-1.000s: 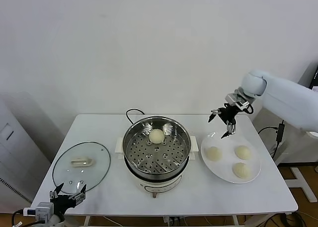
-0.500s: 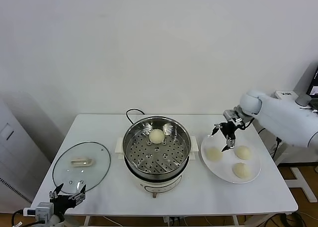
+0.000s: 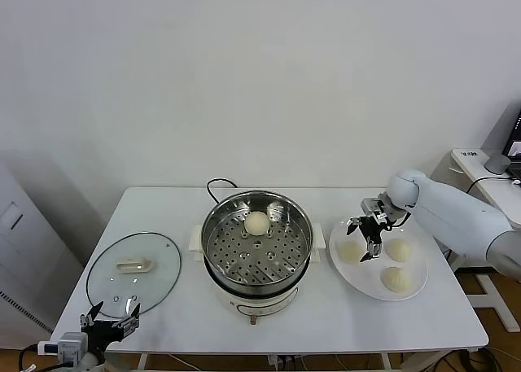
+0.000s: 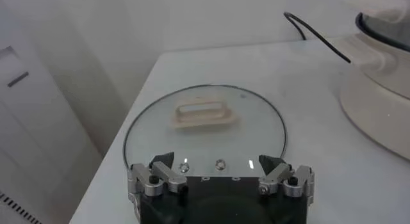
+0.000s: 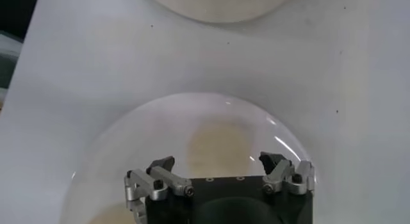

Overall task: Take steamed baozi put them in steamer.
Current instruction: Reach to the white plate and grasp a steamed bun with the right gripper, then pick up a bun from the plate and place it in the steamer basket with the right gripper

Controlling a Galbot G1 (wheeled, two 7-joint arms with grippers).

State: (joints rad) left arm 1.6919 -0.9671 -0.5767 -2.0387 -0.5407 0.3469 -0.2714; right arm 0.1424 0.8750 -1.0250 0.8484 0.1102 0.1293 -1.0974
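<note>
The steamer [image 3: 213,250] stands mid-table with one steamed baozi [image 3: 256,222] on its perforated tray. Three more baozi lie on the white plate [image 3: 368,277] to the right: one nearest the steamer [image 3: 350,252], one behind [image 3: 399,249] and one in front [image 3: 396,279]. My right gripper [image 3: 364,236] hangs open just over the bun nearest the steamer. In the right wrist view that bun [image 5: 218,142] lies between and below the spread jaws of the right gripper [image 5: 216,164], and nothing is held. My left gripper [image 3: 110,319] is parked open at the table's front left corner.
The glass lid [image 3: 134,266] with its white handle lies flat at the left, right in front of the left gripper [image 4: 218,162]; the left wrist view shows the lid [image 4: 205,126] and the steamer's base [image 4: 378,97]. A black cord [image 3: 216,185] runs behind the steamer.
The right gripper has come down and forward from above the plate's far edge to sit low over the bun nearest the steamer. The left arm has stayed put.
</note>
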